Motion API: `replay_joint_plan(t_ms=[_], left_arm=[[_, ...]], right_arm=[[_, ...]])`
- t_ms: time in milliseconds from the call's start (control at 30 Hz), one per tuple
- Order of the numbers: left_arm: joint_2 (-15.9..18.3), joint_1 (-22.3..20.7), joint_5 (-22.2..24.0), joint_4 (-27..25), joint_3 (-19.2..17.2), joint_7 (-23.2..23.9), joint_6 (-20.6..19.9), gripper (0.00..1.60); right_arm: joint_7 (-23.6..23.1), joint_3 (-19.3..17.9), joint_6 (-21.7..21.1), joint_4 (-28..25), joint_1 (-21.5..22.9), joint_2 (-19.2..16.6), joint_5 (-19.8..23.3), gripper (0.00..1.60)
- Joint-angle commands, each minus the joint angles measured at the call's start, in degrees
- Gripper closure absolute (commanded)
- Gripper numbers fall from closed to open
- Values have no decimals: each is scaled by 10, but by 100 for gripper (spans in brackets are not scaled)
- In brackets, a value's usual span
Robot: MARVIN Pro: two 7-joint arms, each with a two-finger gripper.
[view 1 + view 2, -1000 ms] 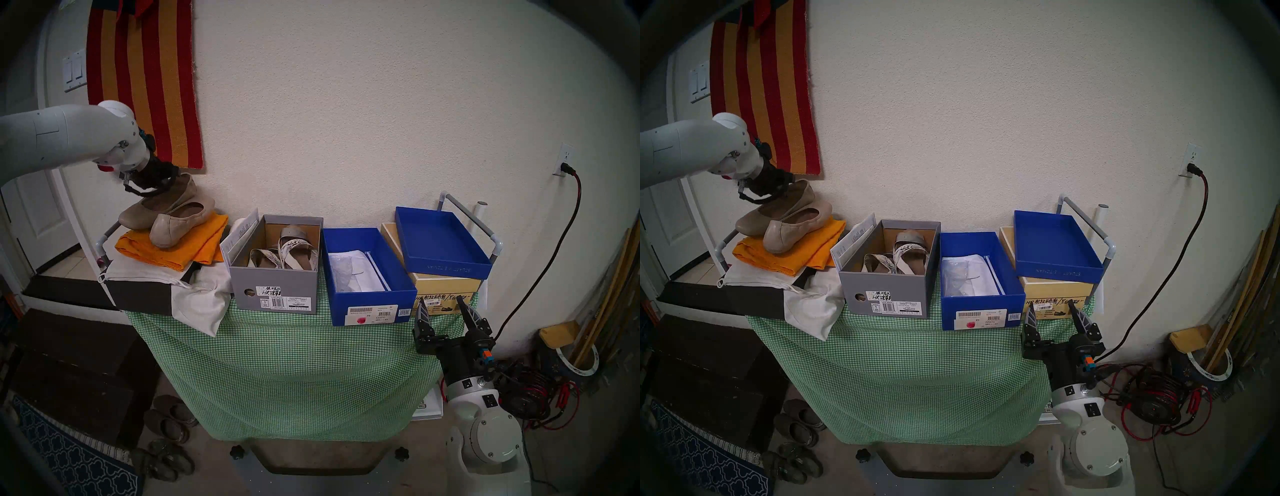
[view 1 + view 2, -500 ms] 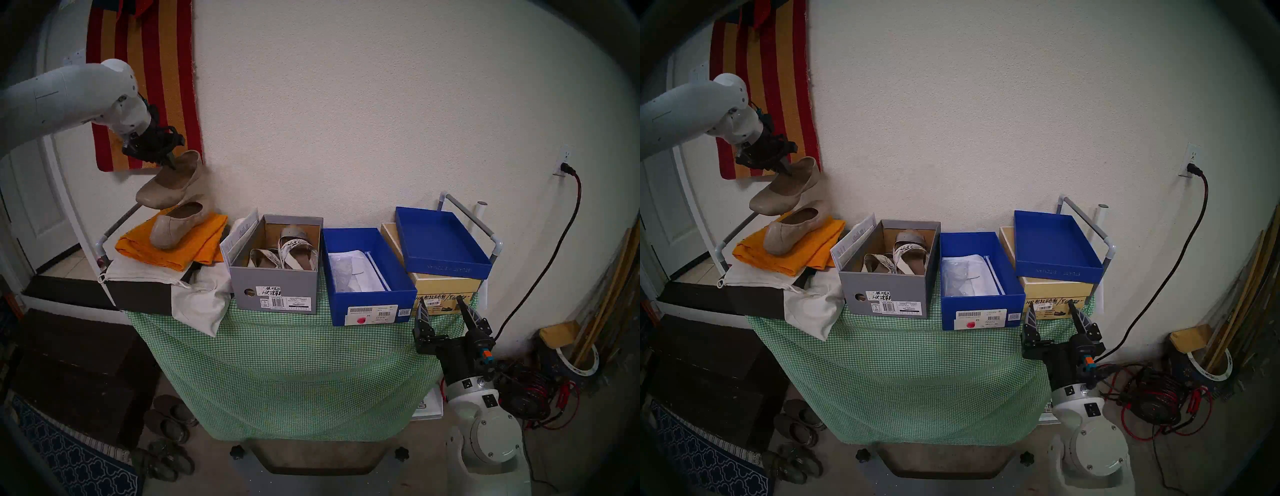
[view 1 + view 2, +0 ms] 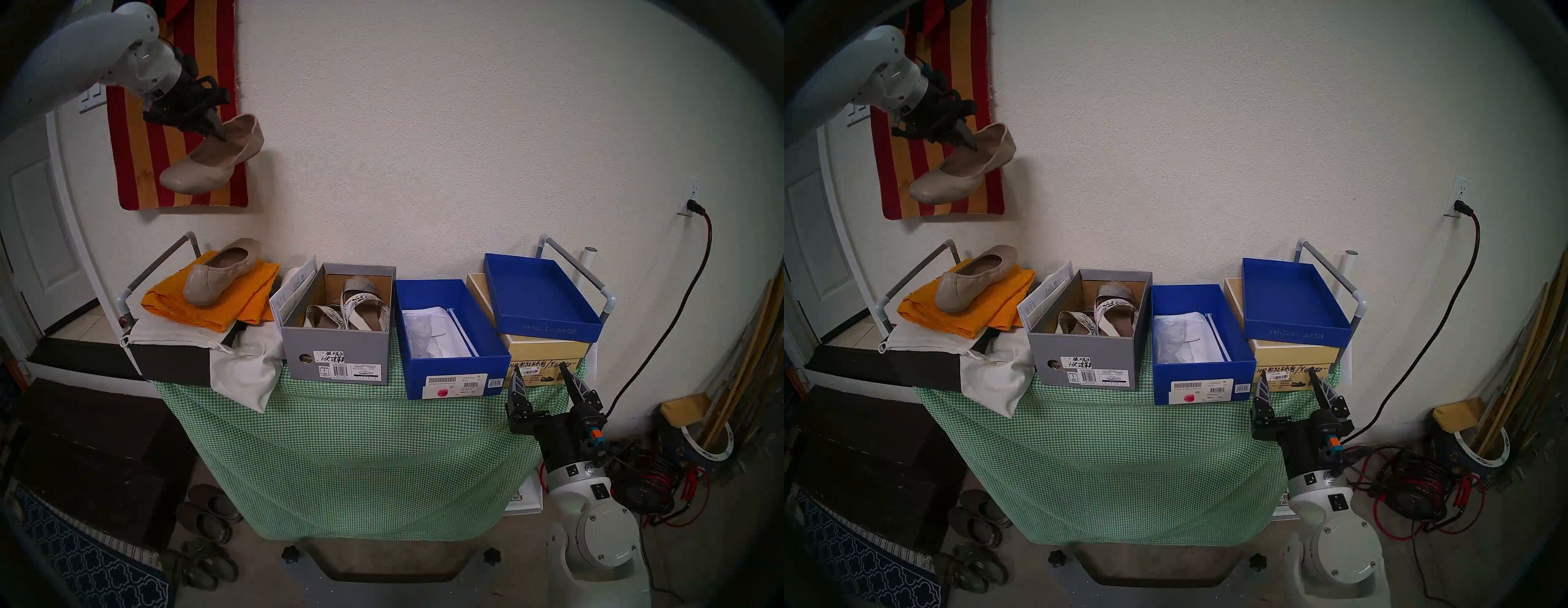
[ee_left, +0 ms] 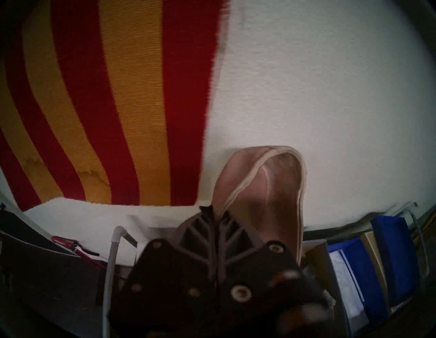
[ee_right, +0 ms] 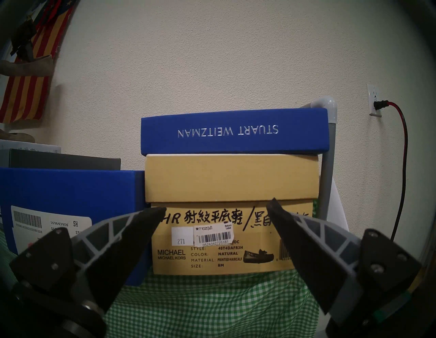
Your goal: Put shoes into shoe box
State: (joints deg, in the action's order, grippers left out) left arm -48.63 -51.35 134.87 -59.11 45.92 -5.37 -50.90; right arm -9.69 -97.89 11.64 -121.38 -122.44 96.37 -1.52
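Note:
My left gripper (image 3: 219, 135) is shut on the rim of one beige ballet flat (image 3: 208, 163) and holds it high in the air at the far left, in front of the striped wall hanging. The flat also shows in the left wrist view (image 4: 271, 188), pinched by the shut gripper (image 4: 215, 212). The second flat (image 3: 220, 271) lies on a folded orange cloth (image 3: 250, 297). The deep blue shoe box (image 3: 449, 339) stands open at the table's middle right, with white paper inside. My right gripper (image 3: 539, 373) is open and empty in front of the tan box (image 5: 231, 212).
A grey VIONIC box (image 3: 339, 322) with white strappy sandals stands between the orange cloth and the blue box. A shallow blue lid (image 3: 539, 297) lies on the tan box. White cloth bags (image 3: 246, 369) lie at the left front. Grey pipe rails (image 3: 577, 263) edge the table.
My left gripper has risen from the orange cloth with one flat in it, far above the table and a little to the right. The other flat stays. The right arm has not moved.

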Motion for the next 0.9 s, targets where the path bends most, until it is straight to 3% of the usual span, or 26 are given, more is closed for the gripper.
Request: replay_joint_plan(t_ms=[0, 233, 300, 500, 867], left_arm=[[-11, -43, 29, -68, -35, 17, -21, 160], [-11, -71, 71, -144, -72, 26, -22, 160], [2, -82, 88, -190, -79, 20, -16, 160], [8, -76, 145, -243, -79, 8, -3, 160], [40, -58, 281, -326, -46, -44, 95, 160]], right_arm=[[0, 0, 0, 0, 0, 0, 0, 0], [0, 0, 0, 0, 0, 0, 0, 0], [0, 0, 0, 0, 0, 0, 0, 0], [0, 0, 0, 0, 0, 0, 0, 0], [0, 0, 0, 0, 0, 0, 0, 0]])
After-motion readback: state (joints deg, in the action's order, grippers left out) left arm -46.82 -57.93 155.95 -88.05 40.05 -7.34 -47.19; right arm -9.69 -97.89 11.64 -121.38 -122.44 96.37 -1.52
